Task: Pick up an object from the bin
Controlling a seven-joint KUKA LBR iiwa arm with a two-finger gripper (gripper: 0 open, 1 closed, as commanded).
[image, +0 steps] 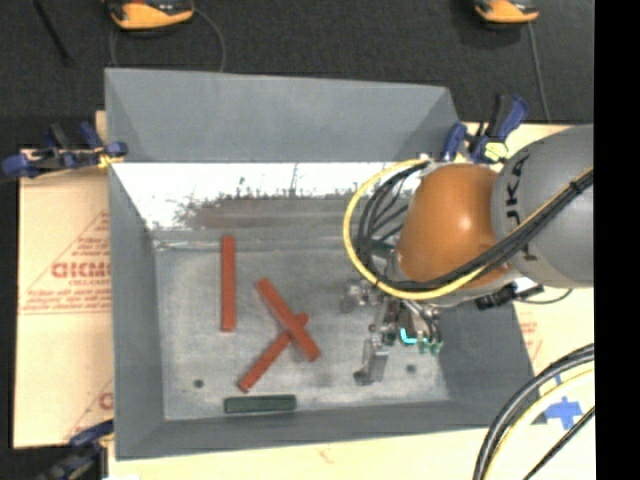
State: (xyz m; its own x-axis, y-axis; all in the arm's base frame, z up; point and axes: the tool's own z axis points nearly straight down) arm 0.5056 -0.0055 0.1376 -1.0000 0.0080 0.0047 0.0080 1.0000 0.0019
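Gripper [373,361] hangs over bare floor in the grey metal bin's [135,298] right part; whether it is clenched cannot be told. Two crossed red-brown flat sticks [291,334] lie near, to its left.

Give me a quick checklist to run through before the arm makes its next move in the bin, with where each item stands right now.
1. Gripper low inside the bin, at its right side: ok.
2. Gripper over a thing: not ok, bare floor below it.
3. Nearest thing, the crossed red sticks, to its left and apart from it, separable for a single pick: not ok, they overlap.
4. Single red stick at the left lies alone: ok.
5. Dark green bar clear of the front wall: cannot tell.
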